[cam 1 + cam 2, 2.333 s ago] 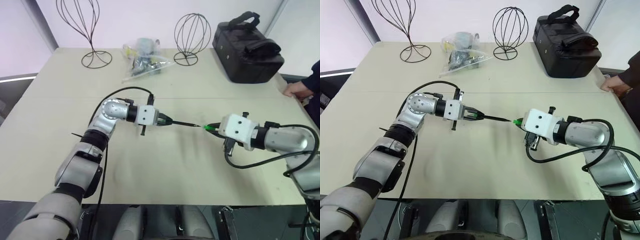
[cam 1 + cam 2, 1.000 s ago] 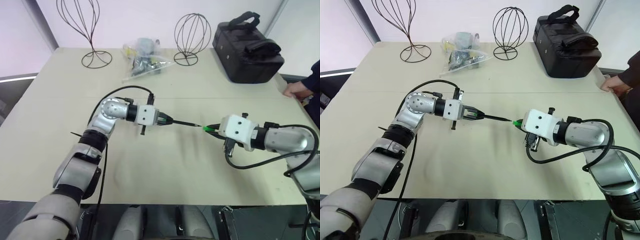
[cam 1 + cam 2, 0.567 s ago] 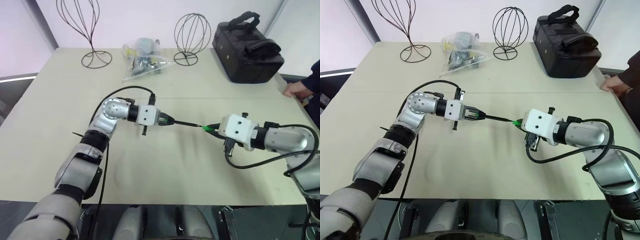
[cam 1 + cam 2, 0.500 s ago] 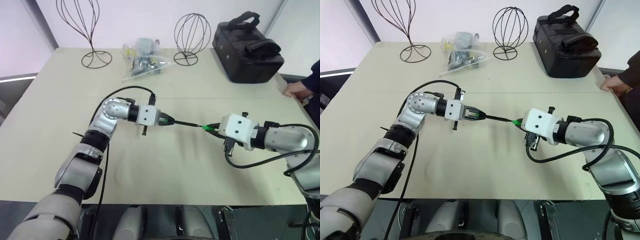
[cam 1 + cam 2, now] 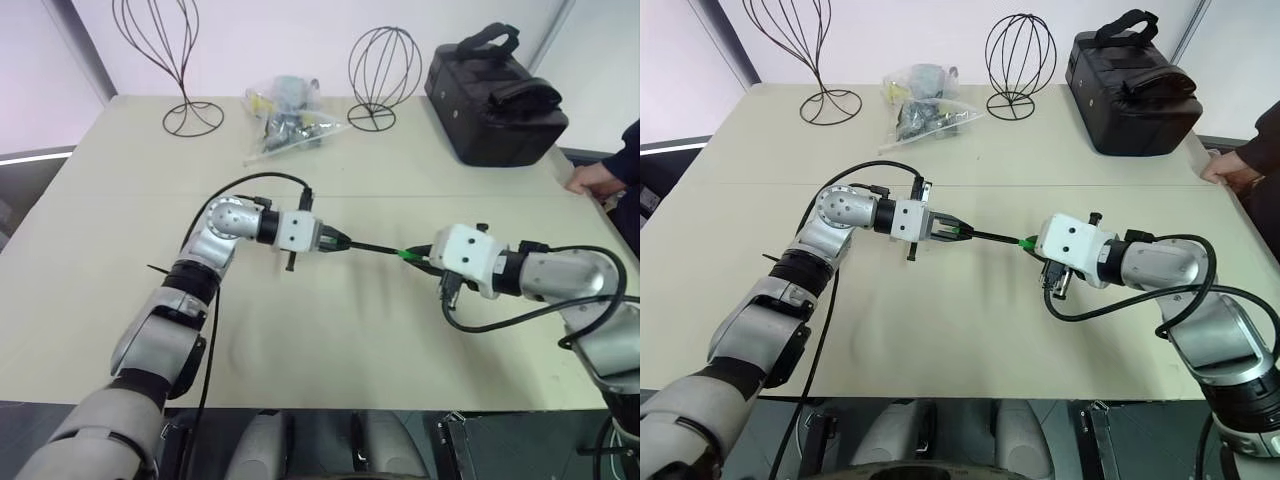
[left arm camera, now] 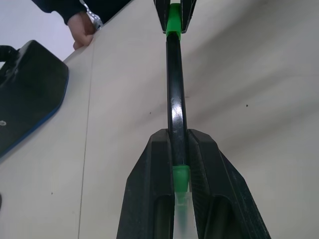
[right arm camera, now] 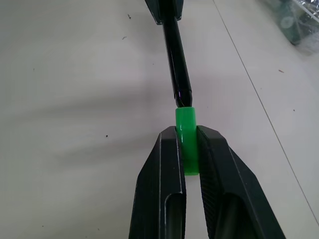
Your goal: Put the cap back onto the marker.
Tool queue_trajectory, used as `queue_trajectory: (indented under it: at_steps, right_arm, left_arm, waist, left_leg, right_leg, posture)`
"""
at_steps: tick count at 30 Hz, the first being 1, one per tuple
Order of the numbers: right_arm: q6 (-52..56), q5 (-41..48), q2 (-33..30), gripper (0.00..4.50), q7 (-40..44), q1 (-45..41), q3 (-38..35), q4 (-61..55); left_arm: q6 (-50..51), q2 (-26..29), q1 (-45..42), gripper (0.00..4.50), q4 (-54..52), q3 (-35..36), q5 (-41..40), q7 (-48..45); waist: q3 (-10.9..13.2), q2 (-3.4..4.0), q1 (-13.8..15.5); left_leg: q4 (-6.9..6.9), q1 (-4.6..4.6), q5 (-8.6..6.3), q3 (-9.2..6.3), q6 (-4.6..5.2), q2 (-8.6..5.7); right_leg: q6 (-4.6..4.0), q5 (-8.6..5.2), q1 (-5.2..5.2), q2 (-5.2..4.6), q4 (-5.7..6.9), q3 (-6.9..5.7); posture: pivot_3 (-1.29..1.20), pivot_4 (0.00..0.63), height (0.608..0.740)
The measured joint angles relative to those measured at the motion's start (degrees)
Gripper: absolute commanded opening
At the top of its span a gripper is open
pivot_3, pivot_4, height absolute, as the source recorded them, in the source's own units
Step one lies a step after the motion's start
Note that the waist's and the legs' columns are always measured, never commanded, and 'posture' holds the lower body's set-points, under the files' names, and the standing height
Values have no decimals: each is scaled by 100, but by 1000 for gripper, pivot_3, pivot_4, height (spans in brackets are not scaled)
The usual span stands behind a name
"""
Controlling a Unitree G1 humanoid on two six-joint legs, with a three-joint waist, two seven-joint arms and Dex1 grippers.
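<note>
Change: the right gripper with the cap has slid toward the left arm since a moment ago, and the gap seen earlier between the marker's tip and the cap's mouth is gone; the left arm looks unmoved.
Right gripper: clamped on the cap, which juts out past the fingertips with its open mouth facing the marker.
Cap: held above the table, roughly midway between the two arms; the tip of the marker sits at or just inside its mouth; how deep, I cannot tell.
Axis: marker and cap lie on one straight line running from gripper to gripper, nearly level.
Left gripper: closed on the marker's rear end, where a green band shows between the fingers; the black barrel points straight at the cap.
Judgement: seating looks just begun; what remains is a push along that shared line, either arm toward the other, with no sideways drift.
Risk: a slight tilt could jam the tip against the cap's rim.
</note>
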Motion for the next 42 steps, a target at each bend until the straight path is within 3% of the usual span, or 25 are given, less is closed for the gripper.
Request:
queue_trajectory:
  at_steps: [15, 42]
  right_arm:
    - [30, -24, 49, 42, -52, -109, 122, -10]
    - [16, -623, 60, 42, -80, -362, 481, -81]
  left_arm:
    - [-680, -6, -16, 0, 239, 6, 169, 271]
    - [-927, -79, -185, 0, 674, 176, 254, 214]
  waist:
    - [0, 0, 3]
    - [0, 0, -1]
  left_leg:
    - [0, 0, 0, 0, 0, 0]
    - [0, 0, 0, 0, 0, -2]
  right_leg:
    - [0, 0, 0, 0, 0, 0]
    - [0, 0, -1, 1, 0, -1]
  posture:
    - [0, 150, 740]
    - [0, 150, 740]
